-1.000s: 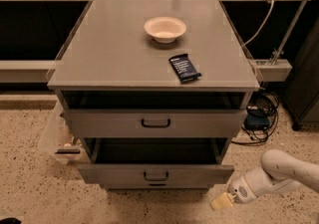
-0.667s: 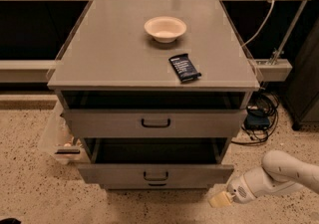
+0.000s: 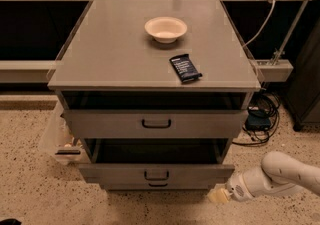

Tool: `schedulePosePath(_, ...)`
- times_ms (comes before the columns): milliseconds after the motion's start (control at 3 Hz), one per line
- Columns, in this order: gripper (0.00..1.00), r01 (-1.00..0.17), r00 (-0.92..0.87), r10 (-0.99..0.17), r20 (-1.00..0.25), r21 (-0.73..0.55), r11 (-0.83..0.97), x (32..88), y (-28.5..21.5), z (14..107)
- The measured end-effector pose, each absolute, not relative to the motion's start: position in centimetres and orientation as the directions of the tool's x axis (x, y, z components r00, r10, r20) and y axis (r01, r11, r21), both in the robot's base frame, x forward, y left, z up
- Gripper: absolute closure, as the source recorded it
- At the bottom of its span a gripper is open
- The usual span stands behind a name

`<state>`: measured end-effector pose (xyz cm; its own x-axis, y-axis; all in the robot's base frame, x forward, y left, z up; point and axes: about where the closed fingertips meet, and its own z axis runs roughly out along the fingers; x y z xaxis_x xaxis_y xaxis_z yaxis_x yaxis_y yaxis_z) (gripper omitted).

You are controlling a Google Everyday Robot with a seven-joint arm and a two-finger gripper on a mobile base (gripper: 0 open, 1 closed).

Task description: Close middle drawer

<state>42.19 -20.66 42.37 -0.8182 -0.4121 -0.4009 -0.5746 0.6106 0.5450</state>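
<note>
The grey cabinet (image 3: 150, 54) has three drawers. The middle drawer (image 3: 120, 173) stands pulled out, with a low flat front, a small dark loop handle (image 3: 156, 174) and a dark interior (image 3: 155, 151). The taller top drawer (image 3: 110, 124) above it is also pulled out a little. The lowest drawer (image 3: 125, 186) shows just beneath as a thin strip. My gripper (image 3: 218, 196) is on the white arm (image 3: 280, 174) at the lower right. It is low near the floor, just right of the middle drawer's front right corner and pointing left at it.
A cream bowl (image 3: 166, 28) and a dark snack packet (image 3: 185, 68) lie on the cabinet top. Cables and a dark box (image 3: 257, 119) lie on the floor right of the cabinet. A clear plastic bin (image 3: 60, 141) stands at its left. A dark cabinet (image 3: 307, 89) stands at the far right.
My gripper has edged very slightly left and up towards the middle drawer's right corner. The middle drawer has moved in slightly.
</note>
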Motion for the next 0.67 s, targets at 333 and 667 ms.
schedulePosePath(333,1.00,-0.574,-0.815,-0.378,-0.439,0.524,0.629,43.4,-20.6,41.3)
schedulePosePath(667,1.00,-0.597,-0.788,-0.359,-0.500,0.478,0.644,46.0,-19.8,40.7)
